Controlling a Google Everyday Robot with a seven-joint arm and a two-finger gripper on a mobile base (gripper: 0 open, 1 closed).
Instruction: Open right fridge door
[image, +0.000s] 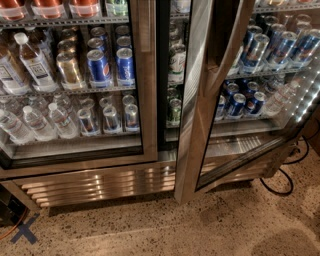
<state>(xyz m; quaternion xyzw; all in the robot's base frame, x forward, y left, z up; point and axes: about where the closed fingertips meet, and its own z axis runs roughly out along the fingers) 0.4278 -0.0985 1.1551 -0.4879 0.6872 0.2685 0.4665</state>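
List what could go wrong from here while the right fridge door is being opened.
1. The right fridge door stands only partly open; with the gripper out of view, it may swing shut.
2. Its lower edge might snag the black cable on the floor.

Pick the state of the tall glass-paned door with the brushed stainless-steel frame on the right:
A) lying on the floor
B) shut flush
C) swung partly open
C: the right fridge door stands angled outward, out of line with the shut left door; the gripper is not in view.
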